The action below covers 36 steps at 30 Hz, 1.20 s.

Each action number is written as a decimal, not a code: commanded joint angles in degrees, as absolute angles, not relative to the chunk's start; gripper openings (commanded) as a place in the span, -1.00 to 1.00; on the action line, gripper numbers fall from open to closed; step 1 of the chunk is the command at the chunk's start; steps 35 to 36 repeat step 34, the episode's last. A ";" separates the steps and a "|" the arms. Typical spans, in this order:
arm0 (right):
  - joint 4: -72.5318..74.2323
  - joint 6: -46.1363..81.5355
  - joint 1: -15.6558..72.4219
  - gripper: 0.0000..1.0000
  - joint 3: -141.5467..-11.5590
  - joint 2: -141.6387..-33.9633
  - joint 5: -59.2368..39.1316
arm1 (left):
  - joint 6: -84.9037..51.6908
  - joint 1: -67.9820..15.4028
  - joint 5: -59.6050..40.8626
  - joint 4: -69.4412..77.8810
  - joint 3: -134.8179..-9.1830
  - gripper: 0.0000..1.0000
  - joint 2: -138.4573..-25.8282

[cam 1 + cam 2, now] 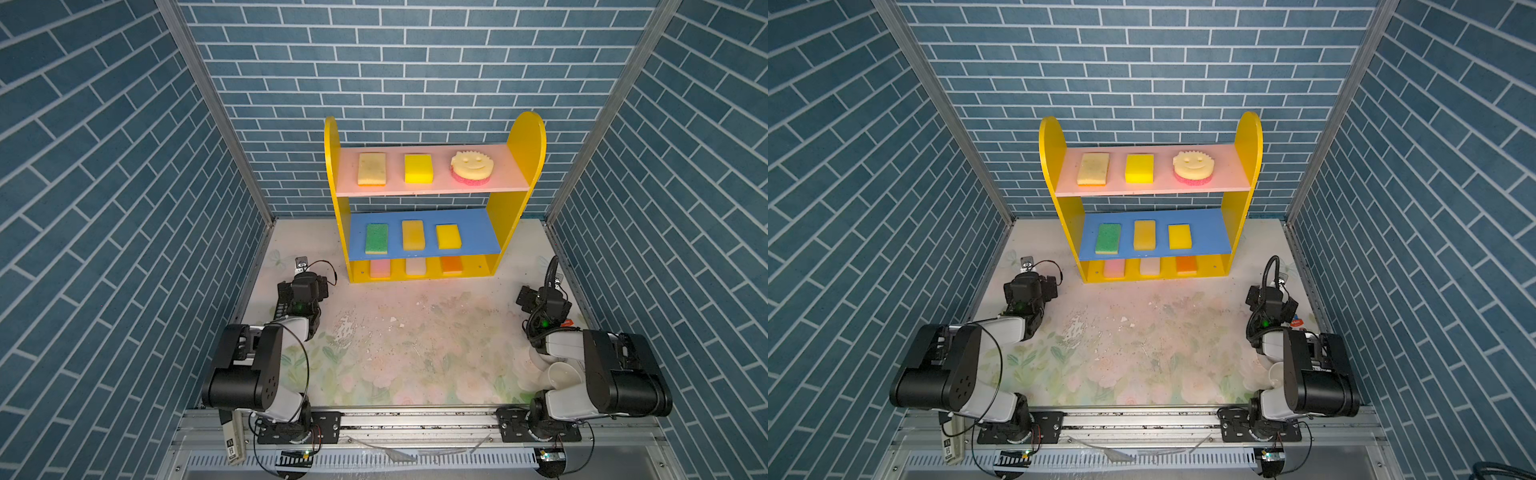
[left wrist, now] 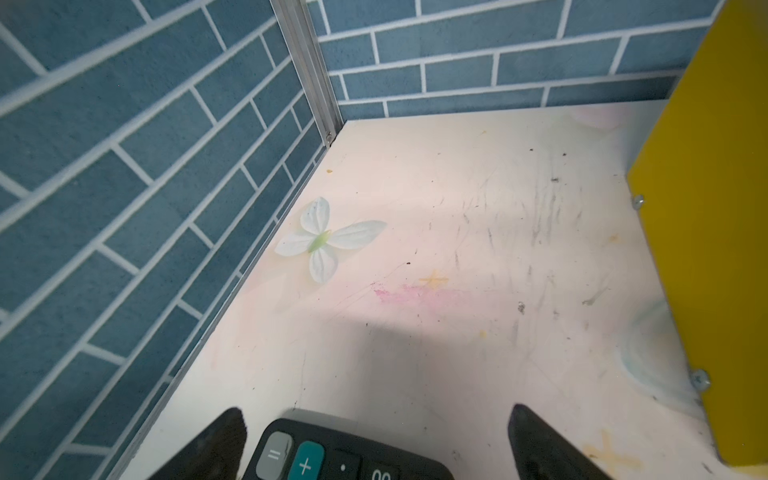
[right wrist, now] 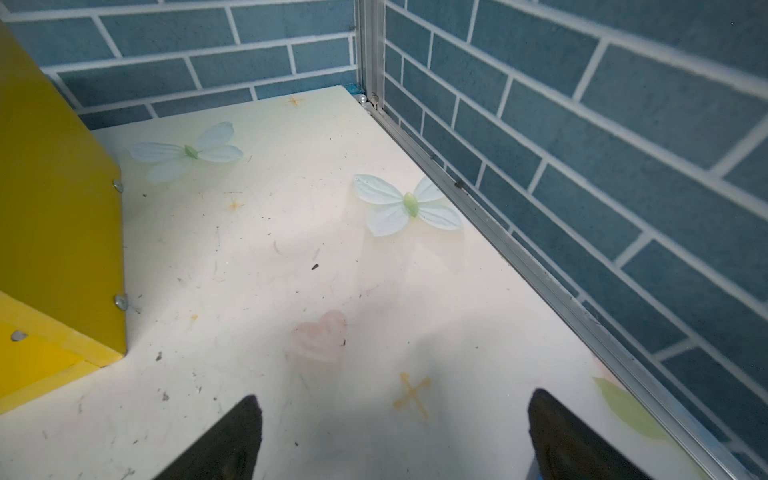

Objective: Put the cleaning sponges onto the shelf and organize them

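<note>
The shelf (image 1: 524,145) (image 1: 1246,141) stands at the back of the table. Its pink top board holds a tan sponge (image 1: 372,168), a yellow sponge (image 1: 418,168) and the round smiley sponge (image 1: 472,165). The blue middle board carries a green sponge (image 1: 377,238), a tan one (image 1: 412,235) and a yellow one (image 1: 449,236). On the yellow base lie pink (image 1: 380,268), whitish (image 1: 416,266) and orange (image 1: 451,265) sponges. My left gripper (image 2: 376,417) is open over the table left of the shelf. My right gripper (image 3: 395,400) is open and empty, right of the shelf.
A black calculator (image 2: 332,453) lies on the table under my left gripper, between its spread fingers without being held. White cup-like things (image 1: 559,376) sit under the right arm. Blue brick walls close in both sides and the back.
</note>
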State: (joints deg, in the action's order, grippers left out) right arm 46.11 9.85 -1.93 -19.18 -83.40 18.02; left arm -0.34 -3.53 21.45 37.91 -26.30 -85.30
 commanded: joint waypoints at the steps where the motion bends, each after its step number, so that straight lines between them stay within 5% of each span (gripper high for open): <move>1: 64.44 5.55 -2.10 0.96 -14.93 -88.81 10.10 | 1.23 -3.78 17.30 47.55 -22.56 0.99 -85.52; 5: 72.66 5.76 -2.41 0.98 -12.05 -90.26 9.31 | 1.84 -4.04 16.71 53.59 -20.07 0.99 -87.44; 9: 48.74 5.42 -4.31 0.98 -22.32 -87.80 2.13 | 2.33 -3.96 16.85 53.64 -20.55 0.99 -88.27; 23: 50.25 3.32 -5.18 0.98 -22.34 -88.36 -6.70 | 2.30 -4.04 16.97 53.45 -20.49 0.99 -88.01; 36: 48.67 2.48 -4.12 0.98 -23.12 -88.46 -5.36 | 2.37 -4.22 17.40 53.33 -20.64 0.99 -88.07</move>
